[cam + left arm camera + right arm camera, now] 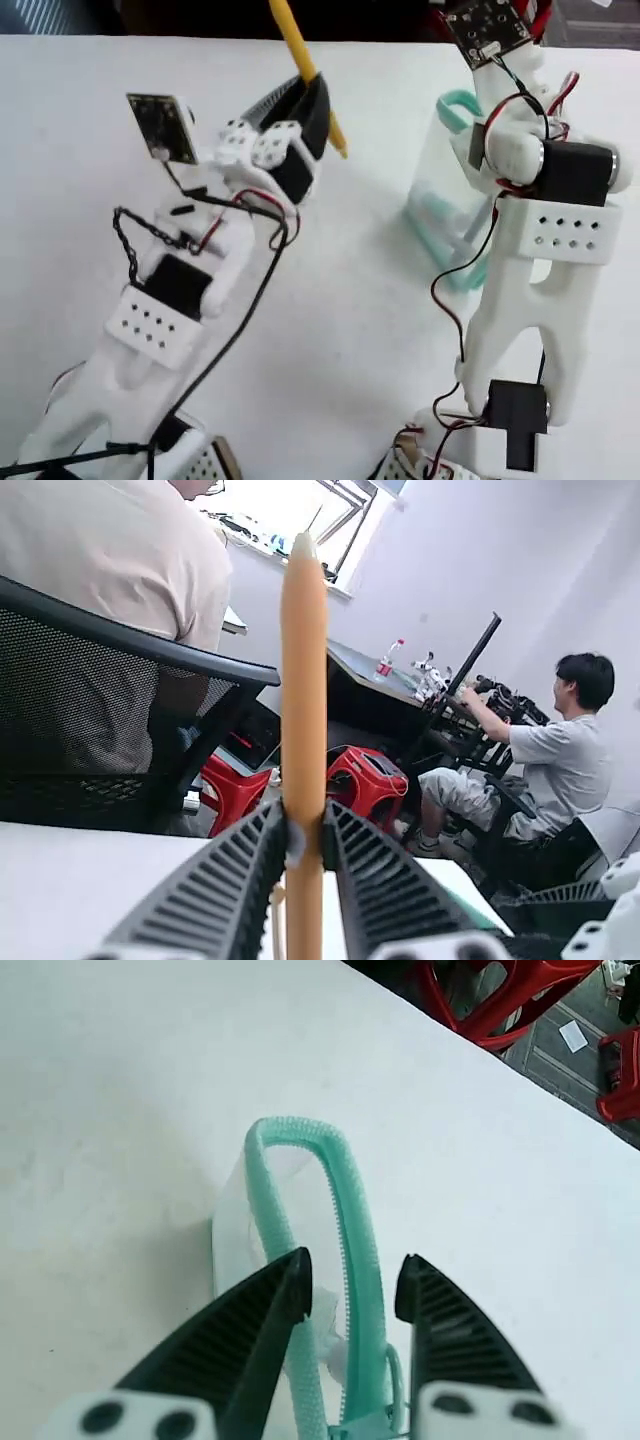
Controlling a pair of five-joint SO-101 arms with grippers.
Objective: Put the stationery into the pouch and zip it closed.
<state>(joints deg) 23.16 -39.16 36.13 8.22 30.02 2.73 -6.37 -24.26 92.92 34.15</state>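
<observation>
Item one, left side: the left gripper (300,100), raised above the white table (350,300), its ribbed black jaws closed tight on a yellow pencil (290,35). The pencil is pinched partway along its shaft. In the high view it slants, with one end jutting up past the far table edge and the other poking out beneath the jaws. It touches nothing but the jaws.

Item two, right of centre: a clear pouch (440,200) with a mint-green zip (355,1220), standing on the table well apart from the pencil. The mouth gapes, and the two zip bands part into a loop.

Item three, far right: the right gripper (350,1275), directly over the pouch mouth. Its jaws stand a narrow way apart, astride one zip band, with a gap showing on either side. I judge it is steadying the rim rather than clamping it.

Step in hand, as I read it: carrying the pencil to the pouch; nothing is loaded or zipped yet. The next move calls for swinging the pencil rightward over the open mouth, lining it up with the slot, lowering an end in, then letting go while the mouth is kept open.
</observation>
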